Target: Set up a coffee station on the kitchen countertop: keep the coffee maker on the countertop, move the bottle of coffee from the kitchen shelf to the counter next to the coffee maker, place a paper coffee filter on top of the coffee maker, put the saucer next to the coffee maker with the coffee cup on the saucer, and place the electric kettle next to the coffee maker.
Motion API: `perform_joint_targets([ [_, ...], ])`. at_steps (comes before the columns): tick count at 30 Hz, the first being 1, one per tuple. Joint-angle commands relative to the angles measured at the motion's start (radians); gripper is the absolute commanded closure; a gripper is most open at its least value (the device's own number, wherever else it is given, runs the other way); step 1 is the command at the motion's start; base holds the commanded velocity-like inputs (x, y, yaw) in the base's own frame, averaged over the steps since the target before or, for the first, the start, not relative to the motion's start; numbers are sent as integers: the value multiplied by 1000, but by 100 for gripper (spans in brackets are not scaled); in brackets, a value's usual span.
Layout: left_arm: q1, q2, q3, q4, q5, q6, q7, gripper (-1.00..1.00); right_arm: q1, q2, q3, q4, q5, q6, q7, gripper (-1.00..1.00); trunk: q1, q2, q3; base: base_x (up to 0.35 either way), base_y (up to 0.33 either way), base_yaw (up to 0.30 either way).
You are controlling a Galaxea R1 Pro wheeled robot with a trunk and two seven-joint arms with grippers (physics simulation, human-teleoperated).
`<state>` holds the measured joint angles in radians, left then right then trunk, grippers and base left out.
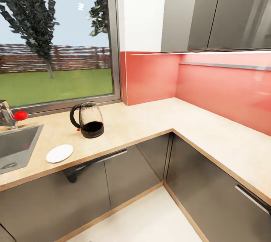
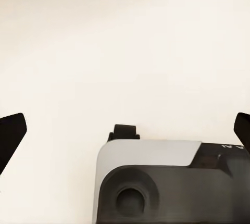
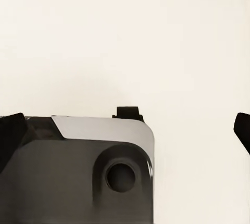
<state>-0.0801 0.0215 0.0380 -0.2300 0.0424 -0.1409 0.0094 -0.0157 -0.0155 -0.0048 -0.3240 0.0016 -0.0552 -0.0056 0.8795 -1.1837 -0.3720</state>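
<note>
Your electric kettle (image 1: 87, 119) is rounded clear glass, dark at the bottom, with a black handle, standing on the beige countertop (image 1: 158, 121) under the window (image 1: 56, 35). The white saucer (image 1: 59, 153) lies nearer, to its left, beside the sink (image 1: 17, 148). Both wrist views face pale floor: left gripper (image 2: 125, 133) and right gripper (image 3: 125, 130) are spread wide, holding nothing.

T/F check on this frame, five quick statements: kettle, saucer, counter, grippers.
1. The electric kettle stands upright on the countertop. True.
2. The saucer carries a cup. False: it is bare.
3. The saucer lies between the kettle and the counter's front edge. True.
4. The kettle sits in the sink. False: it stands on the counter beside the sink.
5. The left gripper grips the kettle. False: its fingers are spread with nothing between them.
</note>
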Motion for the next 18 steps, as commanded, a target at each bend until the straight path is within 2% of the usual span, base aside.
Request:
perform_joint_targets([
  [1,0,0,2,1,5,-3,0,-100,0,-2,-1,0,0,-6,-1,-100,-4,7,2,0,0,276],
  [12,0,1,5,1,11,-3,1,-100,0,-6,-3,4,0,-11,-1,-100,-46,84,30,0,0,276],
  [15,0,2,28,1,36,-3,1,-100,0,-6,-2,4,0,-11,-1,-100,-58,105,38,0,0,276],
  [18,0,3,44,1,45,-3,0,-100,0,-6,-2,4,0,-11,-1,-100,-69,126,46,0,0,276],
])
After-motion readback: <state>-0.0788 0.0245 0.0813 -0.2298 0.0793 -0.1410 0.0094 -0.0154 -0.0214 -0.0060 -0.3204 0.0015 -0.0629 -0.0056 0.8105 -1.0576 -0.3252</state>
